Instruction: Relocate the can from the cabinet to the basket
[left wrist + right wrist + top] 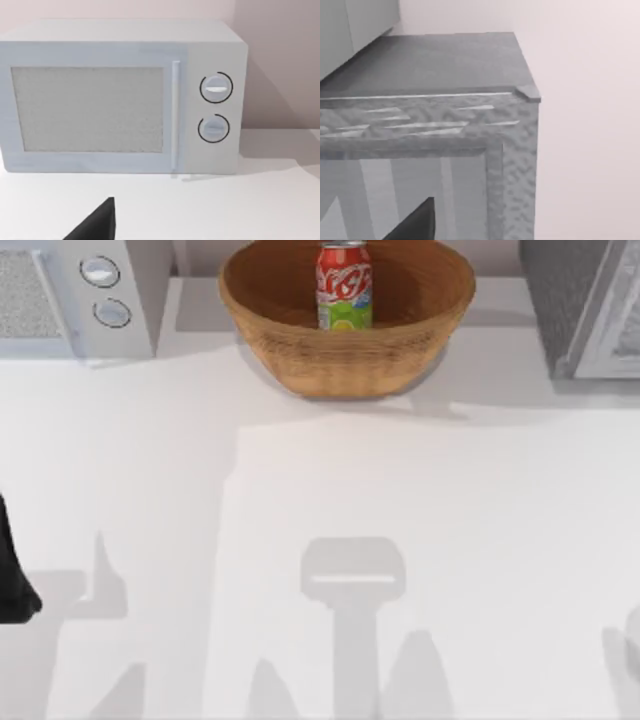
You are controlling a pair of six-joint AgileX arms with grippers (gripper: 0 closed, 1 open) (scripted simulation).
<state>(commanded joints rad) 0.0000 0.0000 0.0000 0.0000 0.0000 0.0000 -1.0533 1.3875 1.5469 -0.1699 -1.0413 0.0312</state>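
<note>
The red can point(345, 286) with its green lower band stands upright inside the wicker basket point(300, 340) at the back middle of the table. The dark grey cabinet point(562, 300) sits at the back right, and its pale framed door point(612, 335) shows at the picture's edge. In the right wrist view the cabinet's top corner point(445, 65) is close ahead. My left arm point(14, 575) is parked at the table's left edge, far from the basket. A dark tip of the left gripper point(95, 225) shows in its wrist view, and a dark tip of the right gripper point(415, 222) in the right wrist view.
A white appliance with two round knobs point(70, 285) stands at the back left, and the left wrist view faces its front point(120, 95). The white table point(320, 520) stretches open in front of the basket, crossed by arm shadows.
</note>
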